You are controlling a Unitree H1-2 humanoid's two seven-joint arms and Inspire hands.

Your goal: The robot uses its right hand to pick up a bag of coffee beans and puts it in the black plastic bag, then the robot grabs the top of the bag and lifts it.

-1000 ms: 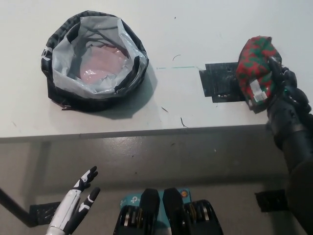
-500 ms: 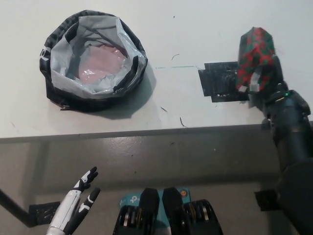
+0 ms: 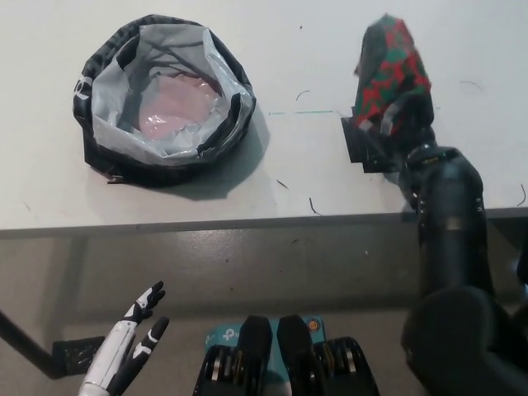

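Gripped in the right robot hand [image 3: 404,124], the coffee bag [image 3: 389,66] stands above it.

A white table top [image 3: 272,177] bears a patch of black tape [image 3: 363,148] (scuffed), a thin green line [image 3: 301,112] and small dark marks.

even bright light, slight blur

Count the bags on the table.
2: the open black plastic bag with a grey lining sits at the table's left; the red-and-green coffee bean bag is held by the black right hand at the right.
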